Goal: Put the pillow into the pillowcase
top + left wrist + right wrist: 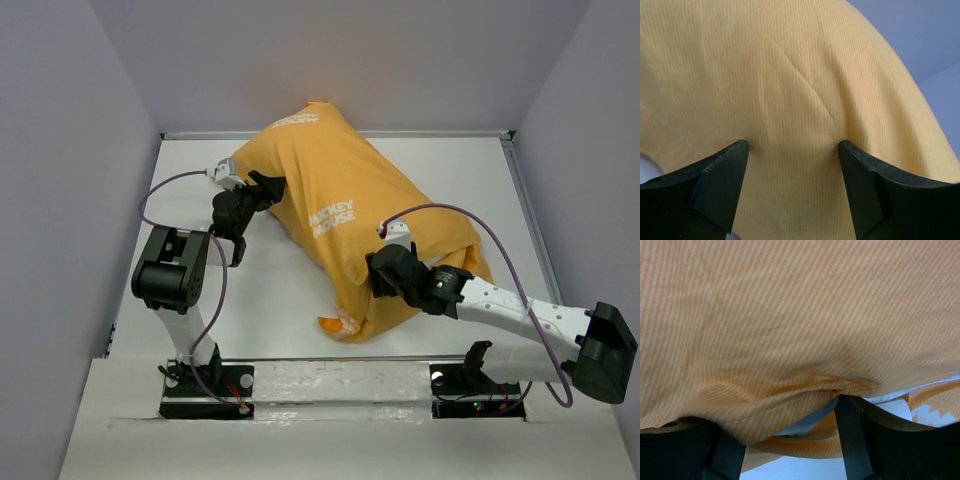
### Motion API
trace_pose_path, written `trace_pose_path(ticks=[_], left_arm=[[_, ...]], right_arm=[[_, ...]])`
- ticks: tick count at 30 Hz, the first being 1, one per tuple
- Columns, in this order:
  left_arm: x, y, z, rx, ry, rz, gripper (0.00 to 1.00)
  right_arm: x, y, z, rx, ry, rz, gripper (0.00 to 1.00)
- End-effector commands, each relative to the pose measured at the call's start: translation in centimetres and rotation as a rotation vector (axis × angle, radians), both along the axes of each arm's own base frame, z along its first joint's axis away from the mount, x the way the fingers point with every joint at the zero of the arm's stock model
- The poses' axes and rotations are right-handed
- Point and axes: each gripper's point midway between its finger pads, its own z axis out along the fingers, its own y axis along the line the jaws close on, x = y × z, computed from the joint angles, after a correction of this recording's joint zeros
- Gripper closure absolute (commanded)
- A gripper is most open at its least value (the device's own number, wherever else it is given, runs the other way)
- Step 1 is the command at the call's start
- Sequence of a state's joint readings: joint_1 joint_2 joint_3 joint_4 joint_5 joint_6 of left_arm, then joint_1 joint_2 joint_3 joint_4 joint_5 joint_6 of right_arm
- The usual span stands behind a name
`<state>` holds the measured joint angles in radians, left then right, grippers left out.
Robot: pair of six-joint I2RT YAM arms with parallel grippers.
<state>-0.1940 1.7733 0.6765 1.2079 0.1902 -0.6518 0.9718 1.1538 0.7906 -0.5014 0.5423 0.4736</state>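
Left gripper (792, 147): jaws spread wide, holding nothing. Both fingertips (727, 170) press into the bulging side of the pillowcase (340, 190) near its far end. Right gripper (377, 275): we see its jaws standing apart at the near right end of the sack, where a loose fold and the hem sag between them. No fabric is pinched.

We note that the pillowcase lies diagonally on the white table (270, 300), from far left to near right. It is stuffed plump, with the white "MICKEY MOUSE" lettering (332, 218) facing up. We do not see the pillow directly. In the right wrist view a pale strip (807, 421) under the hem may be it; we cannot tell.
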Motion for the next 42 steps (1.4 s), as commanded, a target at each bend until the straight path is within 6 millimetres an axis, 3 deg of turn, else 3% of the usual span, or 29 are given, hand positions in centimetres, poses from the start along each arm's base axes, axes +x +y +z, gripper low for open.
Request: trace_pose_path(ticks=[1, 3, 6, 7, 8, 9, 12, 14, 15, 16, 18, 19, 20, 21, 22, 23, 24, 25, 26, 27, 29, 30, 32, 35, 38, 39, 40, 41, 42], left_arm=[[3.5, -0.8, 3.3, -0.03, -0.146, -0.018, 0.17], [4.6, -1.2, 1.7, -0.042, -0.127, -0.025, 0.17], [6.5, -1.8, 1.7, -0.045, -0.148, -0.031, 0.17], [6.9, -1.8, 2.7, -0.056, -0.184, -0.024, 0.24], [7.0, -1.8, 2.8, -0.067, -0.194, -0.021, 0.3], [7.1, -1.7, 3.5, -0.075, -0.218, -0.01, 0.51], [6.9, -0.7, 5.4, -0.065, -0.267, 0.036, 0.99], [6.2, -0.2, 6.3, -0.045, -0.286, 0.053, 0.99], [4.6, 0.6, 7.4, -0.039, -0.306, 0.081, 0.99], [2.7, 1.3, 10.9, -0.065, -0.368, 0.1, 0.99], [-0.9, 2.8, 13.3, -0.111, -0.42, 0.151, 0.99], [-3.5, 3.6, 11.1, -0.098, -0.358, 0.173, 0.99], [-6.8, 4.8, 15.6, -0.131, -0.452, 0.207, 0.99], [-8.6, 5.5, 16.3, -0.131, -0.465, 0.229, 0.99], [-10.0, 6.4, 14.0, -0.095, -0.376, 0.268, 0.99], [-13.9, 7.7, 18.8, -0.104, -0.494, 0.3, 0.99], [-15.7, 8.3, 19.7, -0.096, -0.503, 0.321, 0.99], [-16.6, 9.0, 18.2, -0.054, -0.417, 0.35, 0.99], [-21.1, 10.3, 23.3, -0.088, -0.551, 0.367, 0.99], [-22.7, 10.9, 24.5, -0.064, -0.515, 0.376, 0.99], [-26.5, 11.6, 27.4, -0.049, -0.538, 0.372, 0.99], [-26.5, 10.9, 25.9, 0.019, -0.447, 0.325, 0.99], [-27.9, 10.5, 27.4, 0.061, -0.412, 0.28, 0.99], [-28.8, 10.2, 26.6, 0.116, -0.343, 0.242, 0.99], [-28.8, 10.5, 26.5, 0.154, -0.319, 0.251, 0.99], [-28.4, 10.4, 26.1, 0.17, -0.304, 0.252, 0.99], [-27.6, 10.1, 25.5, 0.187, -0.292, 0.243, 0.99], [-26.7, 9.9, 25.0, 0.196, -0.276, 0.236, 0.99], [-24.8, 9.3, 23.7, 0.213, -0.228, 0.225, 0.99]], right_arm=[[1.1, 1.1, 1.6, 0.099, -0.061, 0.012, 0.28], [0.9, 1.1, 1.4, 0.103, -0.056, 0.018, 0.27], [1.2, 0.3, 1.3, 0.11, -0.063, -0.002, 0.48], [1.5, 0.0, 1.4, 0.117, -0.07, -0.015, 0.75], [1.8, -0.6, 1.6, 0.12, -0.077, -0.034, 0.89], [2.0, -1.0, 1.8, 0.125, -0.089, -0.042, 0.99], [2.0, -1.2, 2.7, 0.141, -0.104, -0.031, 1.0], [2.1, -1.3, 3.3, 0.153, -0.114, -0.021, 1.0], [1.8, -0.9, 4.3, 0.181, -0.119, 0.013, 1.0], [1.5, -0.4, 4.9, 0.204, -0.118, 0.042, 1.0], [0.0, 1.6, 6.4, 0.269, -0.086, 0.181, 1.0], [-0.8, 2.1, 8.4, 0.313, -0.09, 0.232, 1.0], [-1.7, 2.7, 9.5, 0.335, -0.077, 0.297, 1.0], [-2.7, 3.3, 10.5, 0.362, -0.056, 0.354, 1.0], [-5.3, 4.1, 11.1, 0.401, 0.026, 0.468, 1.0], [-6.4, 4.6, 14.1, 0.462, 0.007, 0.534, 1.0], [-7.9, 4.9, 15.3, 0.499, 0.031, 0.593, 1.0], [-10.5, 5.5, 16.9, 0.571, 0.079, 0.706, 1.0], [-12.4, 5.3, 19.7, 0.649, 0.06, 0.78, 1.0], [-15.0, 5.5, 21.9, 0.746, 0.103, 0.882, 1.0], [-16.8, 5.1, 24.8, 0.83, 0.098, 0.939, 1.0], [-18.0, 4.8, 26.7, 0.883, 0.105, 0.973, 1.0], [-18.5, 4.8, 28.5, 0.925, 0.1, 1.003, 1.0], [-17.0, 5.8, 28.7, 0.933, 0.115, 0.947, 1.0], [-12.9, 7.0, 26.2, 1.003, 0.278, 0.845, 1.0], [-11.0, 6.7, 25.4, 1.071, 0.347, 0.792, 1.0], [-6.8, 4.9, 25.5, 1.14, 0.284, 0.833, 1.0], [-4.2, 3.7, 21.0, 1.199, 0.419, 0.711, 1.0], [-1.9, 2.6, 19.5, 1.241, 0.456, 0.63, 1.0]])
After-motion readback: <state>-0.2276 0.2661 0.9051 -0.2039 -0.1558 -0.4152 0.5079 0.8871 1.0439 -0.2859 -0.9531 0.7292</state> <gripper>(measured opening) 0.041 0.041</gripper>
